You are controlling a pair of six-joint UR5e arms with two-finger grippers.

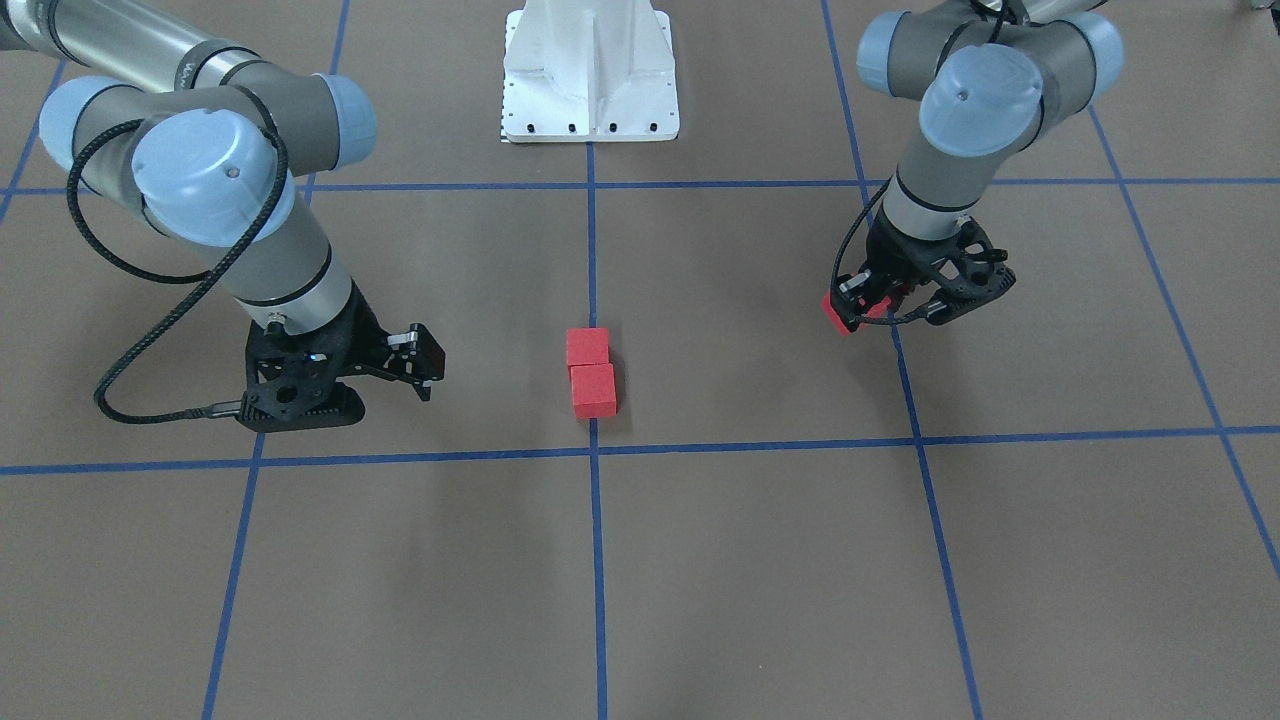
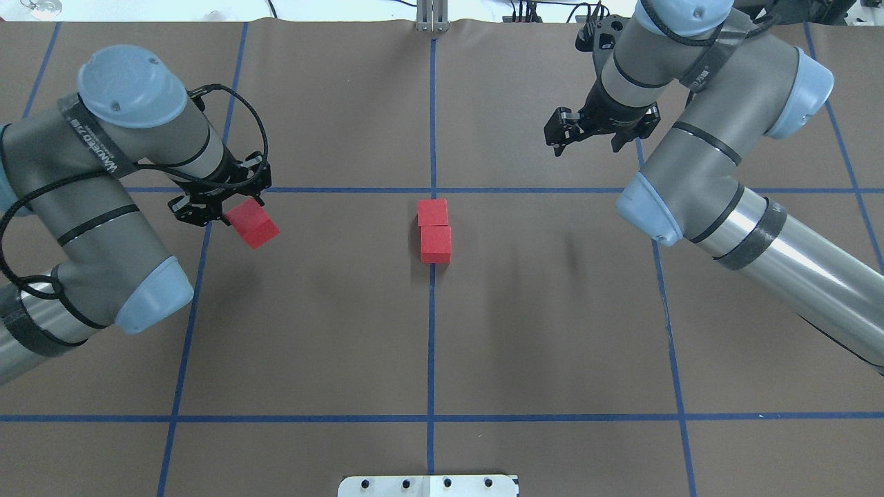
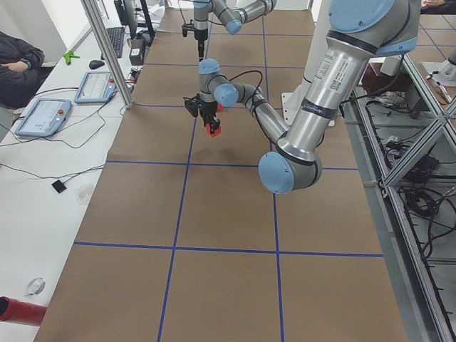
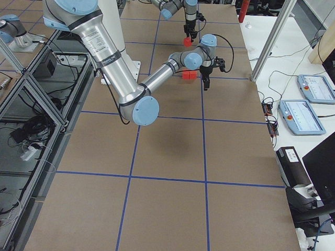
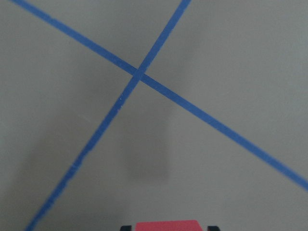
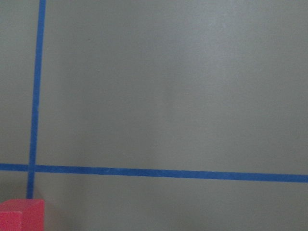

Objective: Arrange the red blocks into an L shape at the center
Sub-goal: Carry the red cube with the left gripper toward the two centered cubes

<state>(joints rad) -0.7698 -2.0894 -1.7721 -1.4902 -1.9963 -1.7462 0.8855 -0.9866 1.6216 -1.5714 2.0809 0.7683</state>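
So far we have two red blocks (image 2: 436, 244) abutting by the center (image 2: 433, 190), the third block (image 2: 253, 223) gripped by our left tool (image 2: 235, 212), and the right tool (image 2: 585, 141) spread empty.

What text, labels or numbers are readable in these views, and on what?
None can be read for certain.
Band on left arm: white lettering, too blurred to read.
Band on right arm: lettering, too small to read.
Plain, no marks: held red block, two placed red blocks.
Screens of tablets: too small to read.
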